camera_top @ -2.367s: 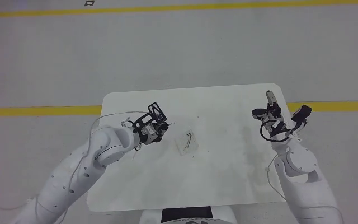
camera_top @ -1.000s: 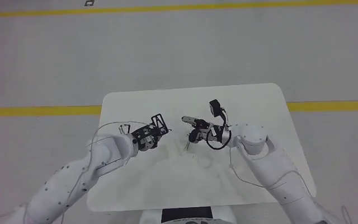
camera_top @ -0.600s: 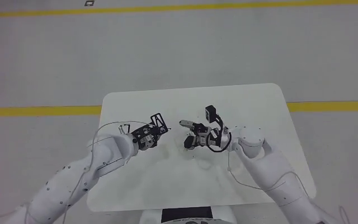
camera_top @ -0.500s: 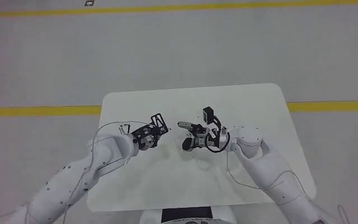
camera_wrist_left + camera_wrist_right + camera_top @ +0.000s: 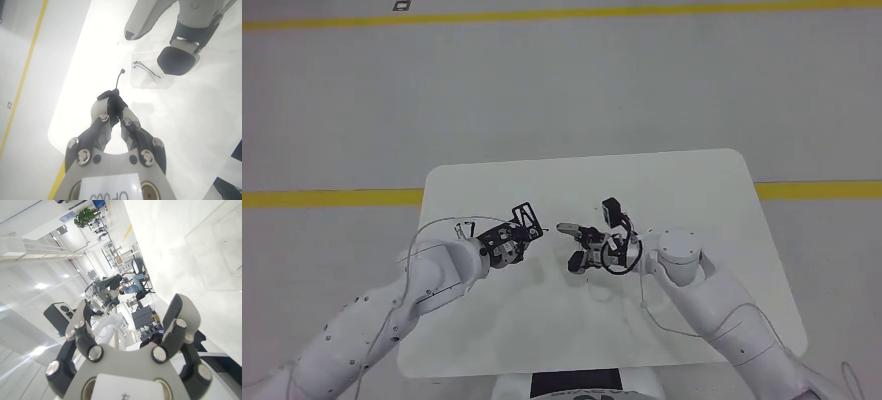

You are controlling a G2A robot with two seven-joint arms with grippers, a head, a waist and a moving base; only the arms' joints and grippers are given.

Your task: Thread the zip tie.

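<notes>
Pinching a thin black zip tie [image 5: 118, 79] between tightly closed fingertips, the left gripper [image 5: 115, 93] is hanging over the left half of the white table [image 5: 692, 180], roughly midway between its far and near edges. The tie's small square head is sticking out past the fingertips and pointing toward the table's middle. Near that middle a clear plastic sheet [image 5: 143, 83] is lying flat, carrying three more black ties [image 5: 144, 65] side by side. The right gripper [image 5: 578, 246] is hovering well above the sheet with its fingers spread wide, grasping nothing. In the left wrist view, one dark pad [image 5: 175, 61] is overlapping a corner of the sheet.
</notes>
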